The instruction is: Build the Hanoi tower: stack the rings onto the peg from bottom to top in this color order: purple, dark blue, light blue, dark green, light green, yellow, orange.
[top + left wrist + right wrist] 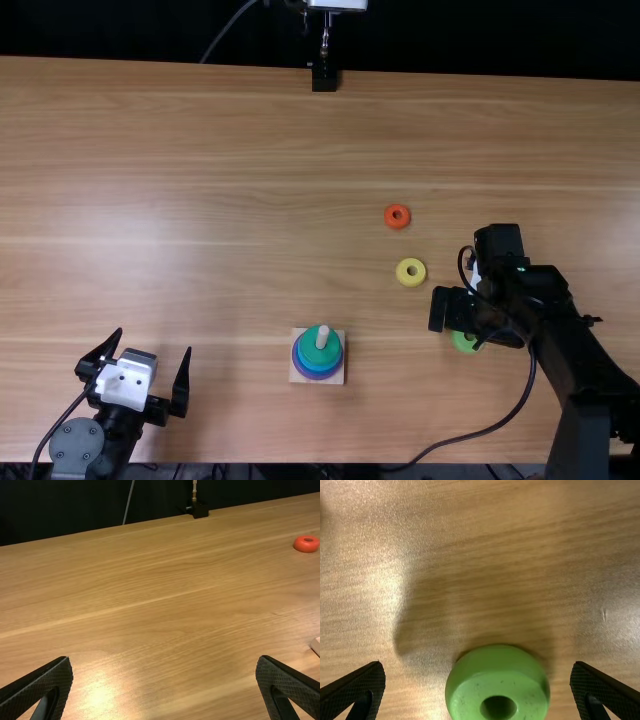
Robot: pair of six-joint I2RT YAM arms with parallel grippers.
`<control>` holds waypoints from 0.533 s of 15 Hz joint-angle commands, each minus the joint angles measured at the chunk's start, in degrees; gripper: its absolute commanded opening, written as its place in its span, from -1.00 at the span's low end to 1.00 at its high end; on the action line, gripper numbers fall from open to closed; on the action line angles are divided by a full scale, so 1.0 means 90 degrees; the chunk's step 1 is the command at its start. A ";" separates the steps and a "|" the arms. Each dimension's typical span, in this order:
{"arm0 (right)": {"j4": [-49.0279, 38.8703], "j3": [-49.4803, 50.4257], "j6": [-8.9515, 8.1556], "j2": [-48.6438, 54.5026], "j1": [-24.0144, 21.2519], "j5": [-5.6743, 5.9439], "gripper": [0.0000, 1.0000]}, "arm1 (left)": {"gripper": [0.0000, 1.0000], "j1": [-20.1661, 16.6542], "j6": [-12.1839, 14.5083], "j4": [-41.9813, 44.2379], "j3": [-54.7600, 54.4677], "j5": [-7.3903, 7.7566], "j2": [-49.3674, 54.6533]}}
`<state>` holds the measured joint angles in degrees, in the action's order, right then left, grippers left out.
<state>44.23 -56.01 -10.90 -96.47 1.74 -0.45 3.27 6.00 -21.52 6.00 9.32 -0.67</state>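
right claw (478, 665) wide open, empty, straddling light green (495, 672) for likely grip, right of table's (200, 150) near-edge middle | peg (322, 337) near that edge, dark green (318, 352) topmost, so light green next | left claw (154, 341) wide open, empty, near-left corner

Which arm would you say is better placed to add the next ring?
Right, I'd judge: the right gripper hovers open over the light green ring, next after dark green; the left gripper is beyond the peg.
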 commanded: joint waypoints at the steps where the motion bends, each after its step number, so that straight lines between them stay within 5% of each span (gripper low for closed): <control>1: -0.0021 -0.0027 -0.0078 -0.0073 -0.0037 -0.0021 1.00 | 1.00 -0.0041 0.0095 -0.0504 -0.0667 0.0066 0.0074; 8: -0.0032 0.0217 -0.0102 -0.0151 -0.0076 -0.0032 1.00 | 1.00 -0.0041 0.0095 -0.0504 -0.0667 0.0066 0.0074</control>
<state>43.88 -54.94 -10.98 -96.49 1.72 -0.47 3.27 6.02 -21.50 6.00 9.30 -0.67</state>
